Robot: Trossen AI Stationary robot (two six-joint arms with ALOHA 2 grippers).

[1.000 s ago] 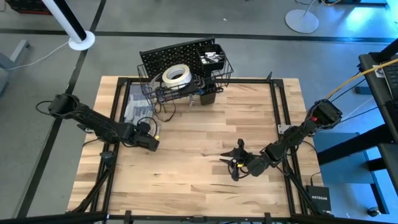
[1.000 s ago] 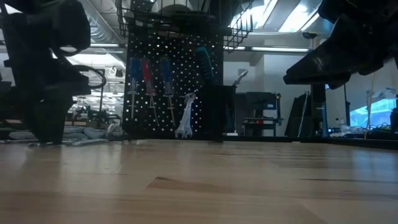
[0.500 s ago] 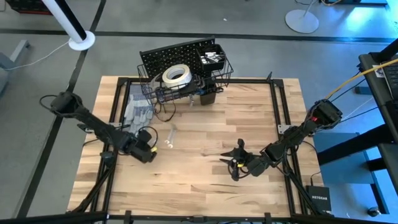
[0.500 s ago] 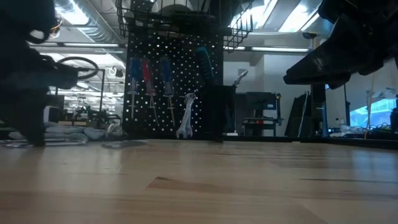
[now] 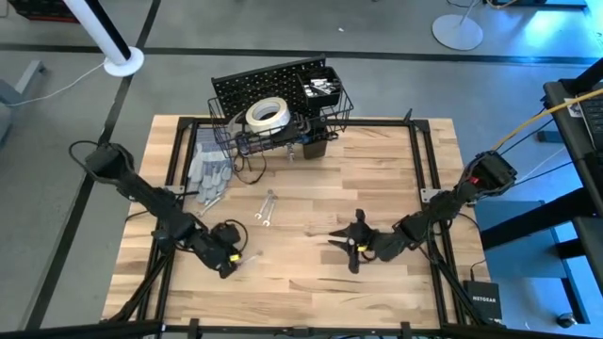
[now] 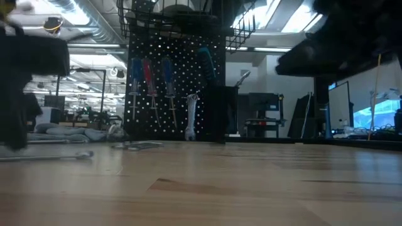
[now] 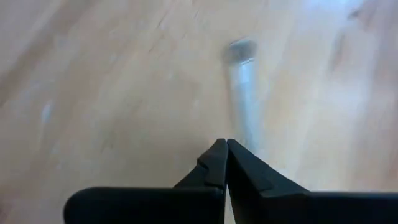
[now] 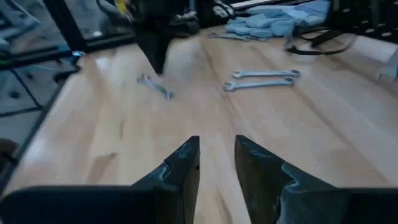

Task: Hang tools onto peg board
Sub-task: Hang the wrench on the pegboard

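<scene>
Fingers of the left gripper (image 5: 229,263) are pressed shut on the end of a small wrench (image 7: 242,93), low over the near-left tabletop (image 5: 301,273). Two more wrenches (image 5: 267,207) lie side by side toward the pegboard (image 5: 254,89), with grey gloves (image 5: 209,174) beyond them at the left edge. The right gripper (image 5: 347,247) hovers mid-tabletop, fingers slightly apart and empty. On the pegboard hang screwdrivers (image 6: 149,78) and a wrench (image 6: 190,116); tape (image 5: 267,114) sits in its basket.
</scene>
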